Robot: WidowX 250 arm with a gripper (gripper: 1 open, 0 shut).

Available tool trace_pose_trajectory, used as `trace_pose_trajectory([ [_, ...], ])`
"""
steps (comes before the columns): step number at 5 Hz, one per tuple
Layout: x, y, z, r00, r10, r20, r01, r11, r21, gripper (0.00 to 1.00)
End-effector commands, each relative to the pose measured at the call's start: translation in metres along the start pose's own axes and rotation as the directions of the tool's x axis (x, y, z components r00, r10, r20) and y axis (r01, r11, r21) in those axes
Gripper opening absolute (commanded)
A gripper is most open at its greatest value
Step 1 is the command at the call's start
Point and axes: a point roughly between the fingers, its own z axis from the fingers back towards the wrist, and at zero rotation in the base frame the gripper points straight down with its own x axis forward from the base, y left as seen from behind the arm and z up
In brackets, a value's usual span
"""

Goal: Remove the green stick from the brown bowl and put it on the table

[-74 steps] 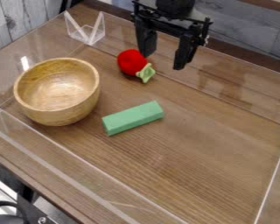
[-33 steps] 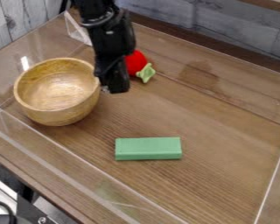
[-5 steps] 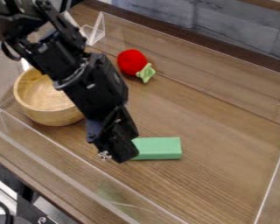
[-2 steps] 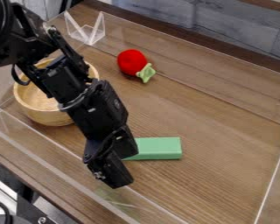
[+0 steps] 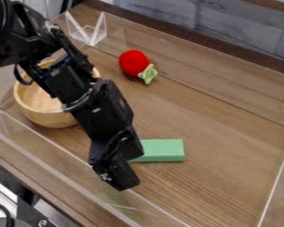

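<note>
- Presently I see my fingers [image 5: 124,181] standing apart, one tip nearer the front of the view and the other farther back, close to the green stick [image 5: 161,150]
- The green stick lies flat on the bench [image 5: 219,115], outside the brown bowl [image 5: 47,105], with its broad face up and its long side running roughly across my view
- My gripper covers the left end of the stick, so I cannot tell from this angle whether anything touches it there
- I have the black arm [image 5: 64,78] reaching in from the left, angled down towards the front, and it passes in front of the bowl
- The brown bowl sits upright on the left side of the bench; I can see part of its rim and wall, while the arm hides the rest
- Farther back, well apart from the stick, I have the red ball [image 5: 134,62] with its small green tag [image 5: 148,75] at the lower right
- At the front left corner I can make out some dark cabling [image 5: 17,207], partly cut off by the edge of my view
</note>
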Motion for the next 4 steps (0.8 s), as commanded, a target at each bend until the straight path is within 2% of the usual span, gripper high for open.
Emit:
trace_pose_trajectory([
  [1, 0.006, 0.011, 0.009, 1.0, -0.007, 0.014, 0.006, 0.999, 0.038, 1.0],
  [2, 0.005, 0.014, 0.012, 1.0, 0.007, 0.021, -0.008, 0.999, 0.041, 1.0],
  [4, 0.008, 0.007, 0.02, 0.998, 0.056, 0.028, -0.057, 0.997, 0.056, 1.0],
])
